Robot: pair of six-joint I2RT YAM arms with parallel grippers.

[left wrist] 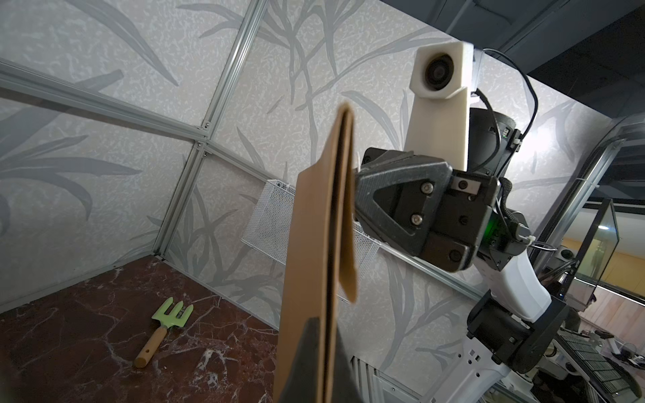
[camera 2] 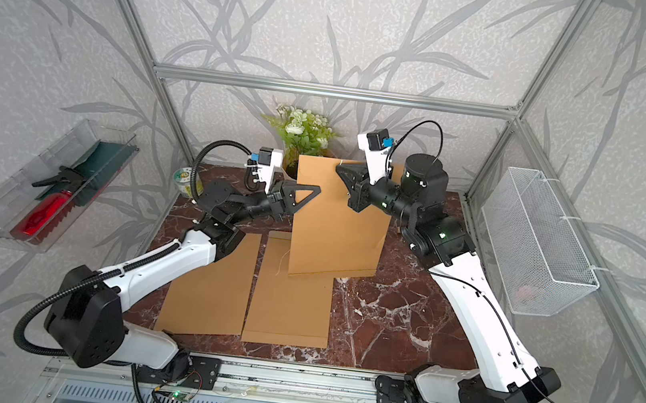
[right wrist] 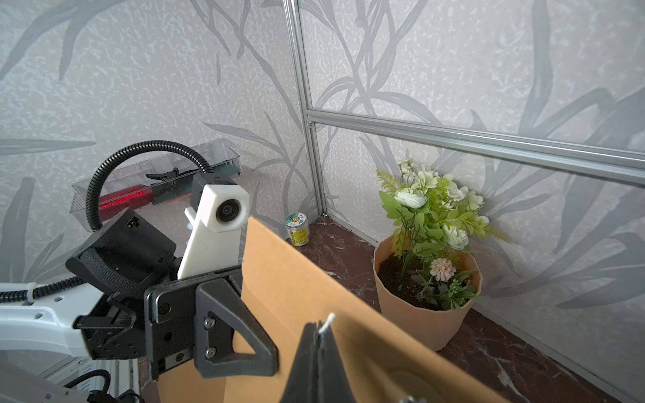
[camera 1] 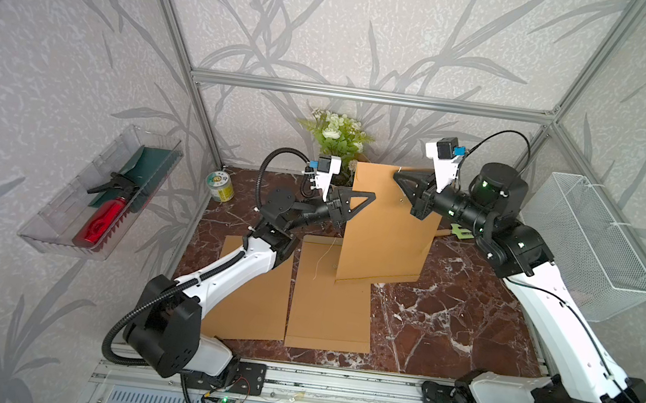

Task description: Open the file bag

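Holding the file bag (camera 1: 389, 227) upright above the table (camera 1: 443, 330), I have the left gripper (camera 1: 368, 197) clenched on its side edge and the right gripper (camera 1: 399, 177) pinched tight on the white string (right wrist: 328, 319) at the top edge. Whether that pinch also catches paper I cannot tell. The bag hangs between the two arms, its lower end near two spare bags (camera 1: 332, 296) lying flat, with the flower pot (right wrist: 425, 314) just behind it. My worry is the string: it is thin, and a sideways pull could slide it out of the jaws or tear it from the paper rather than unwind it. The left hold is only on the margin, so a hard tug may twist the bag free and drop it among the spares. Swinging backward could clip the flowers.
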